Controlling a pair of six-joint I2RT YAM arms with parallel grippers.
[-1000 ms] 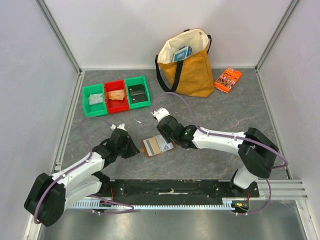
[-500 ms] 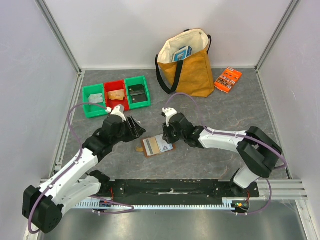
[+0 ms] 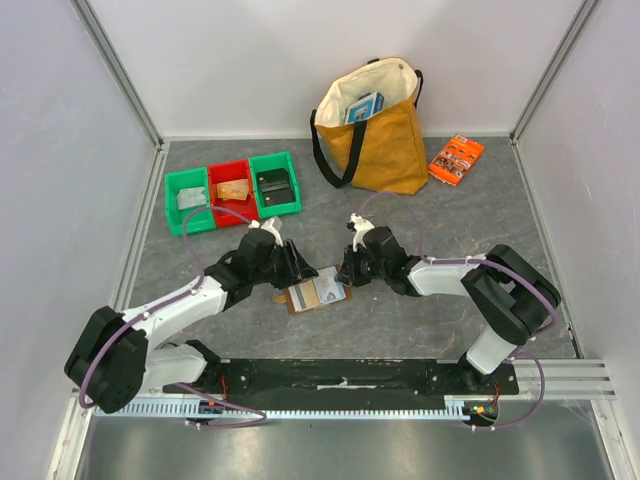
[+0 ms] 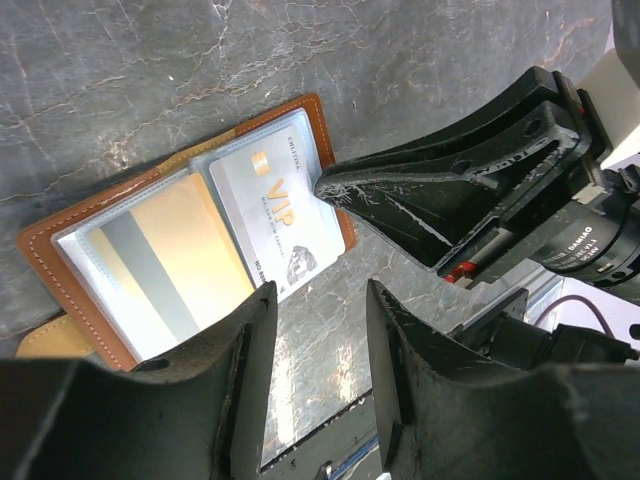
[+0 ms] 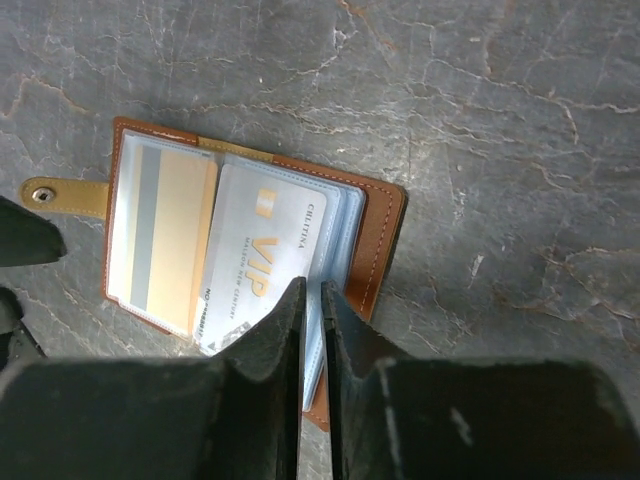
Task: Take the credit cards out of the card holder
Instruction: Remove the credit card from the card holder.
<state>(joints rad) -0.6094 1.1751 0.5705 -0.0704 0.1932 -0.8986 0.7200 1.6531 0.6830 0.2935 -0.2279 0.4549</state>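
Observation:
The brown card holder point(image 3: 312, 296) lies open on the grey table between my two grippers. In the right wrist view the card holder point(image 5: 381, 236) shows a tan-brown card point(image 5: 170, 232) in its left pocket and a pale grey "VIP" card point(image 5: 262, 262) in its right pocket, sticking out past the near edge. Its tab point(image 5: 58, 194) points left. My right gripper point(image 5: 312, 292) is shut, its tips over the pale grey-blue pocket beside the VIP card. My left gripper point(image 4: 318, 300) is open and empty, above the holder's back edge.
Green and red bins point(image 3: 232, 192) stand at the back left with small items inside. A yellow tote bag point(image 3: 378, 135) stands at the back centre, an orange printed packet point(image 3: 455, 158) to its right. Metal frame posts border the table.
My left arm swung up and away, then came back above the holder's back edge. My right gripper came down at the holder's right edge. The holder has stayed put.

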